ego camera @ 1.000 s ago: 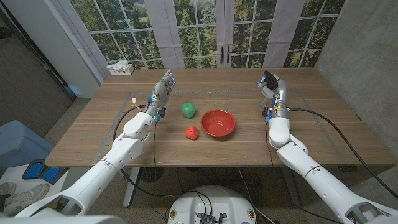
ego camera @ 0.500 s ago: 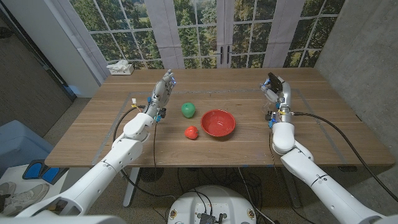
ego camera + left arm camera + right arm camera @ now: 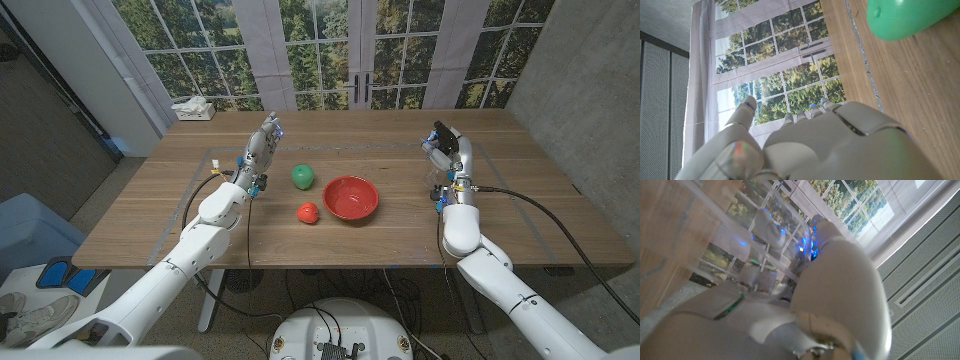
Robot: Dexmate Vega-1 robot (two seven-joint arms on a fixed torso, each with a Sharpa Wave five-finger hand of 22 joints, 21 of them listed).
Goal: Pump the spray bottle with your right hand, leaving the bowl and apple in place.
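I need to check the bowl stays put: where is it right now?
In the head view the red bowl sits near the table's middle, just right of the small red fruit and the green fruit, well left of the right hand.

Both arms are built of smooth white rounded shells, with bulbous ball-shaped joints between the segments. A thin black cable loops out beside each forearm and trails back along it. The left hand [image 3: 262, 148] is pale grey, with small blue tips on its fingers [image 3: 748, 106] and blue fittings at the wrist. Seen close in the left wrist view, the back of that hand is made of matte grey-white panels split by dark seams. The right hand [image 3: 447, 148] is grey with black parts near the top and blue details at its wrist. In the right wrist view its shell is glossy white, and several blue lights glow among the fingers [image 3: 771, 230].
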